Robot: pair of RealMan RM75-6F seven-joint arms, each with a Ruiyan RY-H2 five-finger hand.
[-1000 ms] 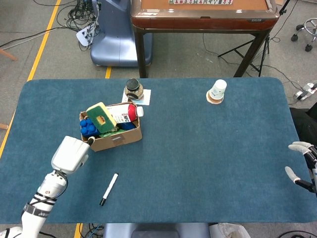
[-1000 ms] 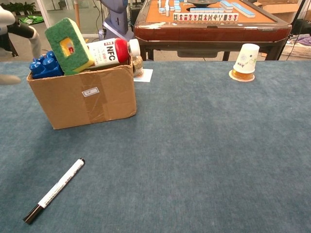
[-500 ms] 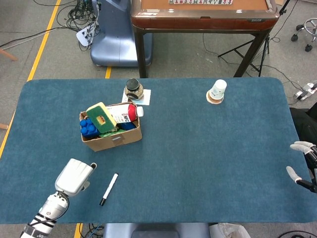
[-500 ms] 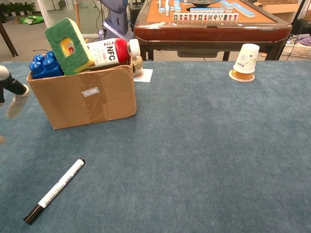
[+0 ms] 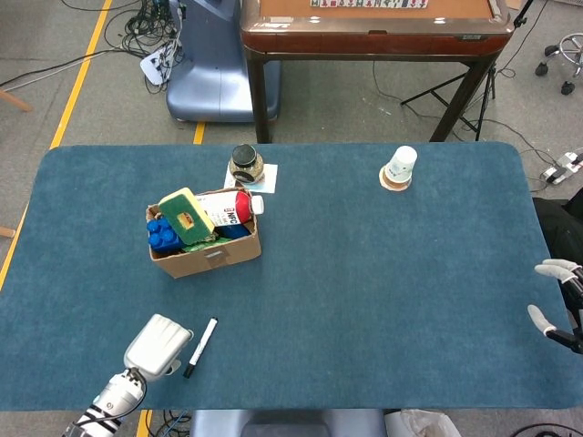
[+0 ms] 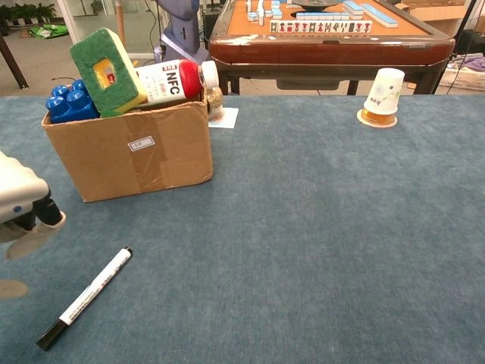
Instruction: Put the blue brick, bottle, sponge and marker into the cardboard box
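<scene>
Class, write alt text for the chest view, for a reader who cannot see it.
A cardboard box on a blue table holds a blue brick, sponge and bottle; a marker lies in front, with the left hand at the left edge. A paper cup stands far right.

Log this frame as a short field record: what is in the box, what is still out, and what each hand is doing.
in box: blue brick, sponge, bottle, all sticking out of the cardboard box
still out: marker, flat on the table
left hand: beside the marker, holding nothing
right hand: at the table's right edge, fingers apart, empty
other items: jar, paper cup
</scene>
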